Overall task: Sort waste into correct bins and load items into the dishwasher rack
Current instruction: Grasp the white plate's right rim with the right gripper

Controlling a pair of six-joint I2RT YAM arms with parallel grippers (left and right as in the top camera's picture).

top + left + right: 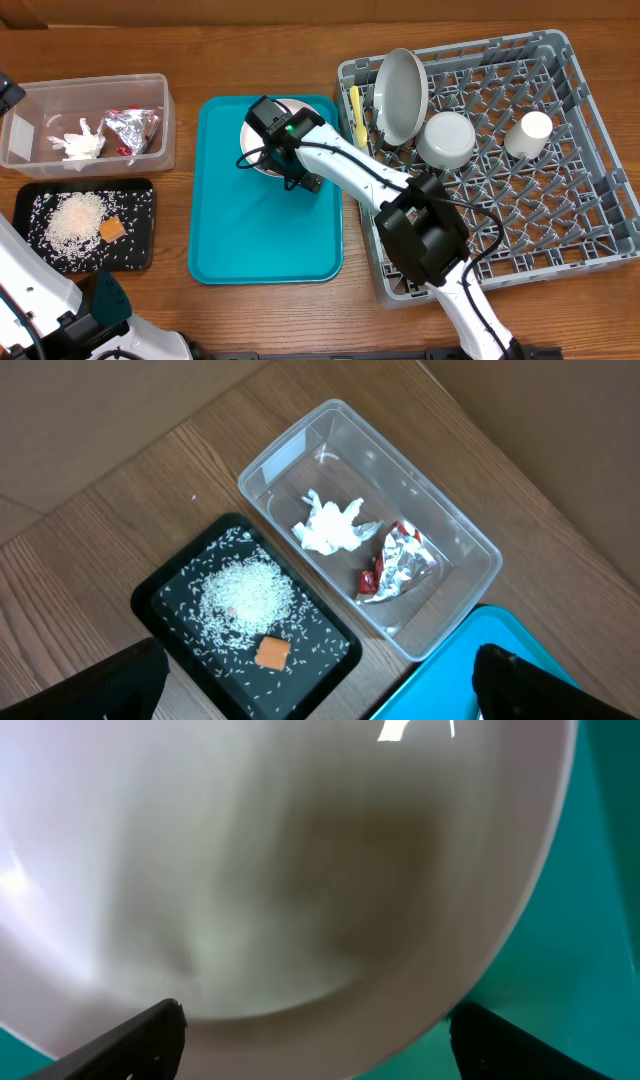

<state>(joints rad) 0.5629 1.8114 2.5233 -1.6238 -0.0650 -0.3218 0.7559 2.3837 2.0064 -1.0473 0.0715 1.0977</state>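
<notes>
A pinkish-white plate (252, 135) lies at the far end of the teal tray (265, 235). My right gripper (275, 170) hangs low over it, open, its fingers wide apart on either side of the plate's near rim (330, 1020). The plate fills the right wrist view. My left gripper (320, 700) is open and empty, high above the bins. The clear tub (470, 550) holds a white napkin (330, 528), silver foil (405, 558) and a red sachet (368, 582). The black tray (170, 585) holds rice (245, 592) and an orange cube (272, 652). The rack (596, 110) stands on the right.
In the rack are an upright grey-white plate (400, 95), a white bowl (446, 138), a white cup (530, 132) and a yellow utensil (356, 115). My right arm crosses the rack's near left corner and the tray's right side. The left arm base sits at the table's near left.
</notes>
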